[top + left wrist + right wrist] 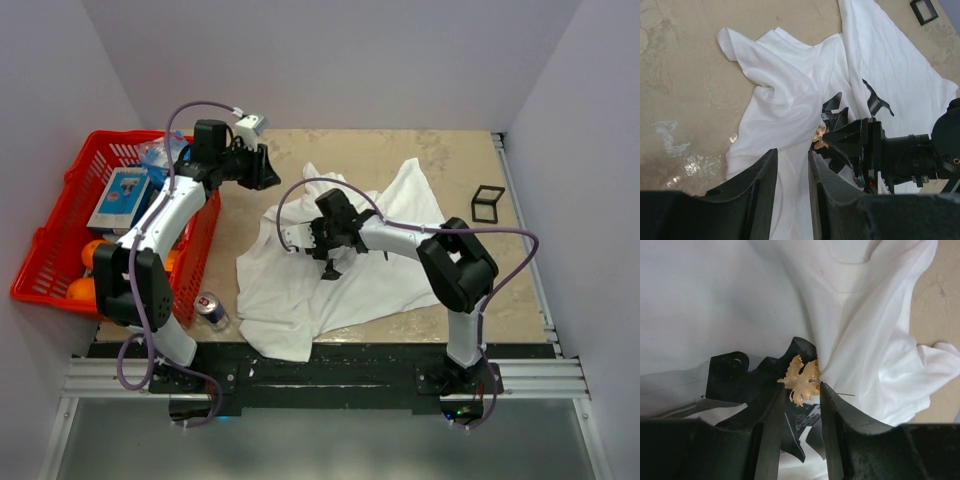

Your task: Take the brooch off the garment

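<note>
Right fingers (832, 415) are parted at the gold leaf-shaped brooch (801, 380), frame centre; left fingers (760, 185) hang parted, empty. Pull straight, slowly, sparing the white cloth T-shirt (715, 300).

The right gripper (801, 392) has the gold, leaf-shaped brooch (801, 377) before its parted dark fingertips, at the upper edge of the black print (740, 377) on the white garment (740, 300). Folds bunch beside it, toward the tan table (940, 300).
</note>
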You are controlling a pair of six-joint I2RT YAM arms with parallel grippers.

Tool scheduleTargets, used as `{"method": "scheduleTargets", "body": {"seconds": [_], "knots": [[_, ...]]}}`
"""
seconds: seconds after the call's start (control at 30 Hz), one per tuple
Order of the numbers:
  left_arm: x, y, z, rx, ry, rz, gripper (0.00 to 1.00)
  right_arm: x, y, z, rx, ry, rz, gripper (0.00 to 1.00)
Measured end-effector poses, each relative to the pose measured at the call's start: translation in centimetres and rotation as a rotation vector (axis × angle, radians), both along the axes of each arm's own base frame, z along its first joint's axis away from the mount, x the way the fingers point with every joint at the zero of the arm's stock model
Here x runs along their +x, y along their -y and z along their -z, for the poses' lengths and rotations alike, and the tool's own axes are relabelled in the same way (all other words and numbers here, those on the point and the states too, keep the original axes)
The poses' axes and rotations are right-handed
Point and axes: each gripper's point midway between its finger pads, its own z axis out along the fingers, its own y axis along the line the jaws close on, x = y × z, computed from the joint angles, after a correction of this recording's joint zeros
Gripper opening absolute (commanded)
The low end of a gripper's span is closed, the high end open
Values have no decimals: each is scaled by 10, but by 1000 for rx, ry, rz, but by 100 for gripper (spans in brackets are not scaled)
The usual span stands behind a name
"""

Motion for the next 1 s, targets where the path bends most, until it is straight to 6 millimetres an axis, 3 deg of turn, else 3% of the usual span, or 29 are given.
{"method": "scheduleTargets", "body": {"seconds": [0.57,1.0], "knots": [[0,2,5,-8,-16,5,37,7,-4,3,-21,-4,-3,38],[2,2,13,-5,-36,5,38,-4,4,11,-64,-53,-14,40]]}}
